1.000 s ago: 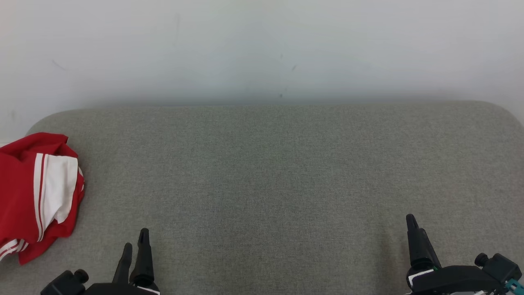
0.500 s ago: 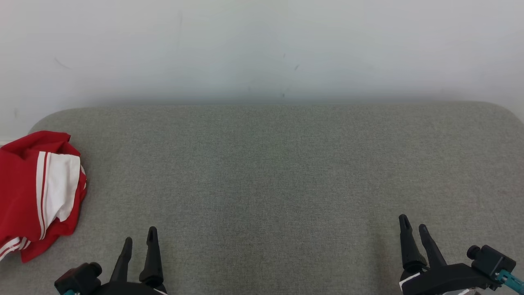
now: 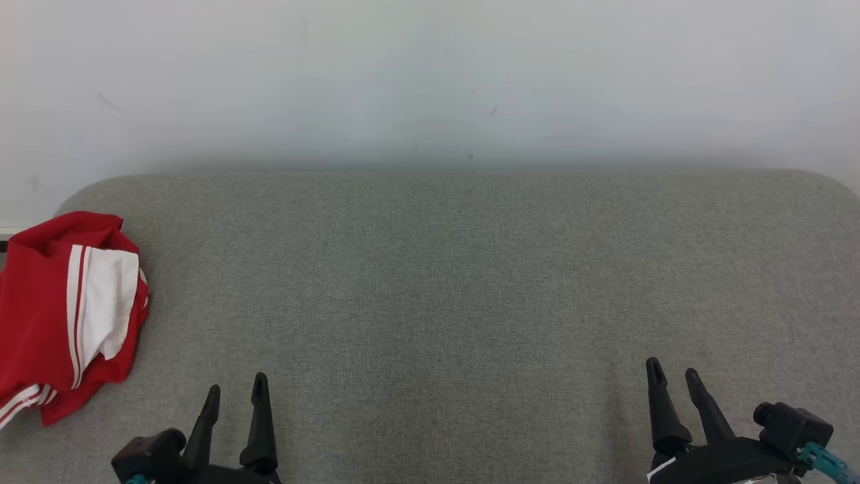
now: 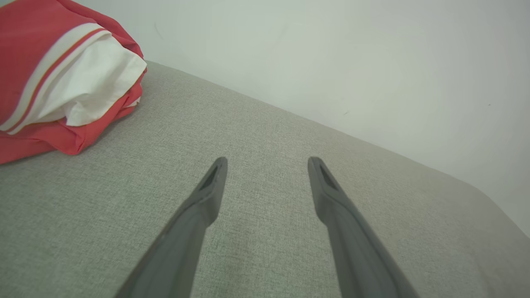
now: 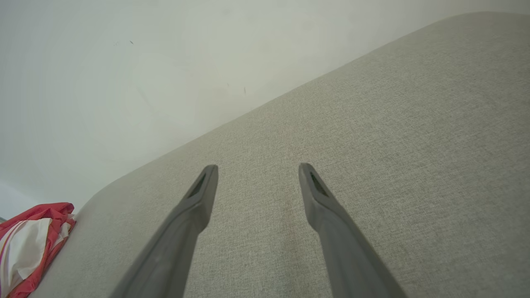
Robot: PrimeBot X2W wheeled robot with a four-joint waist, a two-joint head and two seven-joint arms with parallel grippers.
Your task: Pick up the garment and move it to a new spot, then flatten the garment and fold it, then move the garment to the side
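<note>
The garment [image 3: 64,316] is a red piece with white panels and stripes, lying folded in a bundle at the far left edge of the grey cushioned surface [image 3: 457,282]. It also shows as the red and white garment [image 4: 58,78] at the upper left of the left wrist view and as a small garment [image 5: 31,240] at the lower left of the right wrist view. My left gripper [image 3: 235,393] is open at the lower left, a short way right of the garment, holding nothing. My right gripper [image 3: 672,376] is open and empty at the lower right.
A pale wall [image 3: 430,81] rises directly behind the cushioned surface. The surface has rounded back corners at left and right, and the garment overhangs its left edge.
The whole head view has shifted slightly, so the camera moved. Both grippers stayed at about the same height, and the right one turned so both its fingers show. The garment lies as before.
</note>
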